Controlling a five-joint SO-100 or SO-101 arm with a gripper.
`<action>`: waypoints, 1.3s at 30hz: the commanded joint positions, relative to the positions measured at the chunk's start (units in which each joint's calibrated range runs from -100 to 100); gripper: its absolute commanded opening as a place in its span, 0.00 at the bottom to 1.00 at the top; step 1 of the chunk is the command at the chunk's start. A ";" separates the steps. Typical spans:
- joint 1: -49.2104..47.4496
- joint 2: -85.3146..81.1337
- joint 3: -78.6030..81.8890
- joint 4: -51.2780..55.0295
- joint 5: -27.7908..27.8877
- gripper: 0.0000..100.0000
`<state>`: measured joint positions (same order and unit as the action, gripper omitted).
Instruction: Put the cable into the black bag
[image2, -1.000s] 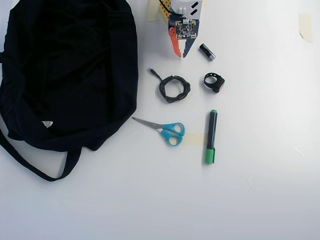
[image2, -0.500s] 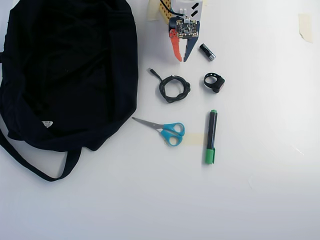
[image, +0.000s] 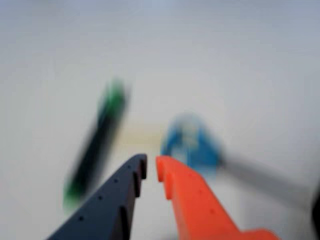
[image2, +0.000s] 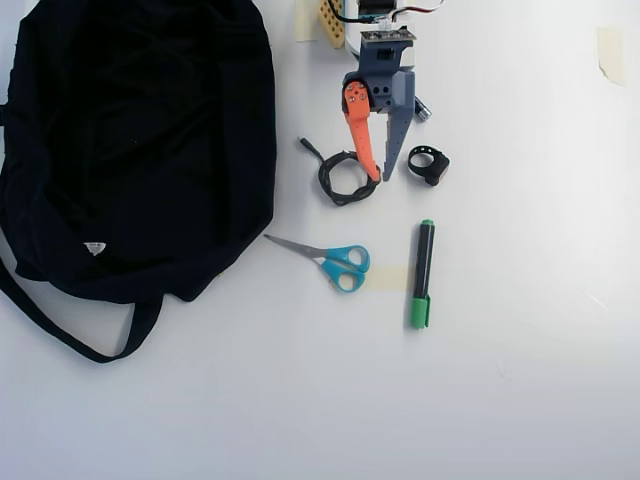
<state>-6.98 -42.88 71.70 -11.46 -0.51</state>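
In the overhead view the cable (image2: 336, 181) lies as a small black coil on the white table, its plug end pointing up-left toward the black bag (image2: 140, 140), which fills the left side. My gripper (image2: 381, 178) reaches down from the top, its orange and dark fingertips over the coil's right edge. The jaws stand a narrow gap apart with nothing between them. The wrist view is blurred: my gripper (image: 151, 167) points at the table, and neither cable nor bag is recognisable there.
Blue-handled scissors (image2: 340, 262) (image: 192, 142) and a green marker (image2: 423, 272) (image: 100, 145) lie below the coil. A black ring strap (image2: 430, 165) sits right of my gripper, with a small black cylinder (image2: 422, 110) partly behind it. Tape bits (image2: 610, 50) mark the table.
My arm has reached down the overhead view from the top edge, bringing the fingertips from well above the coil to over its right edge. The cable and other things have not moved.
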 joint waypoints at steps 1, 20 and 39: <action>-0.35 11.68 -14.65 -6.97 -0.12 0.02; 0.17 49.85 -77.27 14.39 0.20 0.02; 0.70 50.27 -75.11 18.44 0.41 0.03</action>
<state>-6.91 9.09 -3.77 6.48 -0.32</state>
